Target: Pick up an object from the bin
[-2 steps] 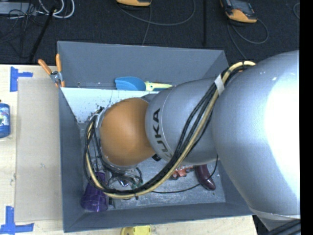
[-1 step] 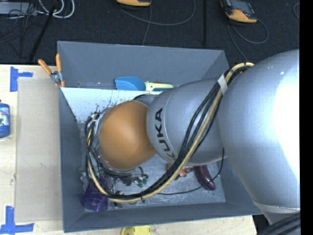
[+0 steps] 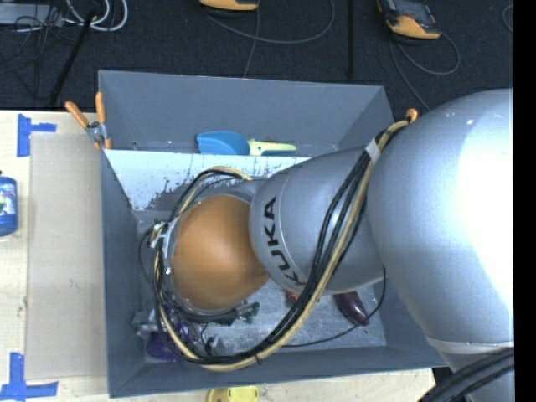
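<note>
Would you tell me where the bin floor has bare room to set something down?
Bare floor lies in the far-left corner, between the blue thing and the orange wrist cover. The near side is crowded: a purple thing, a dark red thing.

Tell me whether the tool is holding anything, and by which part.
It cannot be told: the orange cover on the arm hangs over the bin and hides whatever is beneath it.

Bin — matt metal, arm glossy (smooth)
</note>
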